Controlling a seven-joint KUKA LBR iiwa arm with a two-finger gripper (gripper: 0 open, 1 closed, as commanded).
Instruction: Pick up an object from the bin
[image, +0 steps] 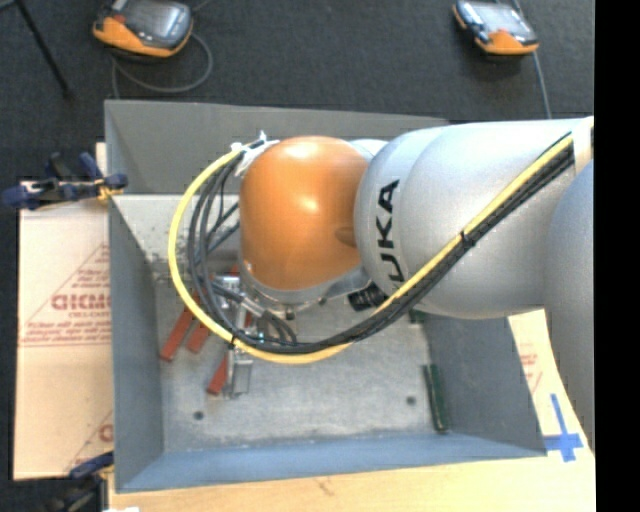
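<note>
My gripper (240, 372) reaches down from under the orange wrist cover into the left half of the bin, close to the floor. Right beside it on the left lies a short red piece (217, 378), touching or nearly touching the gripper. Further up and left, two red handles (186, 335) of what looks like a tool lie side by side and slanted, their upper ends hidden under the cables. I cannot tell whether the short red piece belongs to that tool.
A thin dark green stick (433, 397) lies along the foot of the bin's right wall. The arm and its cable loop cover the back and middle of the bin. Bare floor shows along the front.
</note>
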